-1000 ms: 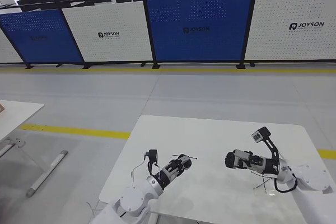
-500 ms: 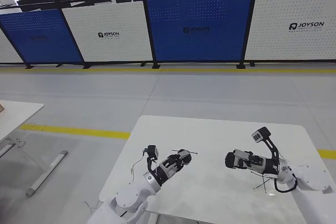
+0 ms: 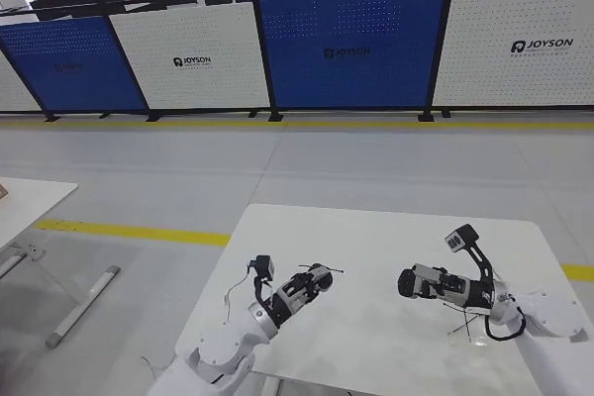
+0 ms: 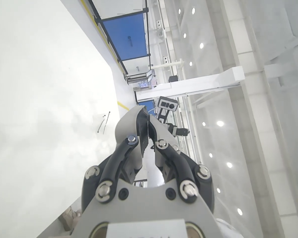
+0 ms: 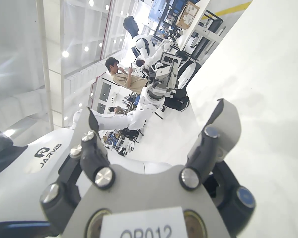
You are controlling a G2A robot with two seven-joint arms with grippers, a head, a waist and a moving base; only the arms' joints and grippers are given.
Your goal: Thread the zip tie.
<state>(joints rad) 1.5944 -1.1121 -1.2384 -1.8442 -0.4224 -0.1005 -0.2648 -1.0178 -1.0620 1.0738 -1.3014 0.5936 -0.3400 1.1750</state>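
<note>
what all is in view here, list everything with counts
table: 1, white, under both arms
held zip tie: 1, black, pinched in the left hand over the table
loose zip ties: at least 2, black, lying on the table near the right arm
panels: several, blue and white, along the far side of the room
left hand: 1, grey and black, shut on the held zip tie
right hand: 1, grey and black, open, empty

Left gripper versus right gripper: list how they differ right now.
The left gripper is shut on a thin black zip tie, sticking out both sides; the right gripper is open and empty. The left gripper is over the left part of the table; the right gripper over its right part, near loose zip ties. Both hang above the white table, tips toward each other.
</note>
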